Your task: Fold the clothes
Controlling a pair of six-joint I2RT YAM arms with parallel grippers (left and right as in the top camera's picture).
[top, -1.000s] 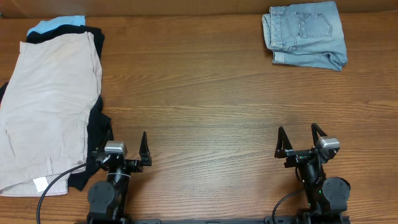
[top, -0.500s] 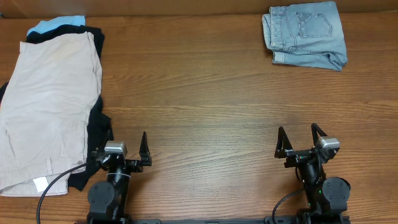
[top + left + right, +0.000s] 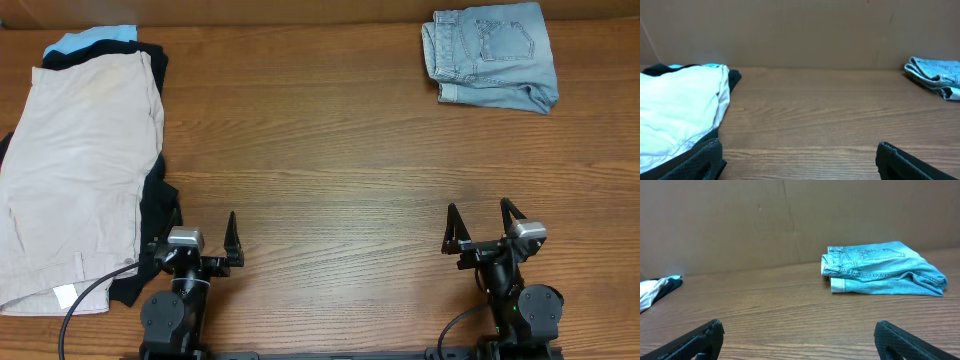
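The clothes, a pair of pale beige shorts (image 3: 80, 170), lie spread flat at the table's left side on top of black garments (image 3: 155, 215); a small white label (image 3: 65, 296) shows near their front end. In the left wrist view the shorts (image 3: 675, 110) fill the left side. My left gripper (image 3: 205, 235) stands open near the front edge, just right of the pile, holding nothing. My right gripper (image 3: 482, 222) is open too, at the front right over bare wood. Both wrist views show wide-apart fingertips (image 3: 900, 160) (image 3: 905, 337) with only table between them.
Folded light-blue denim shorts (image 3: 490, 55) (image 3: 882, 269) lie at the back right corner. A light-blue cloth (image 3: 90, 38) peeks out behind the pile at back left. A brown wall (image 3: 790, 220) runs along the table's far edge.
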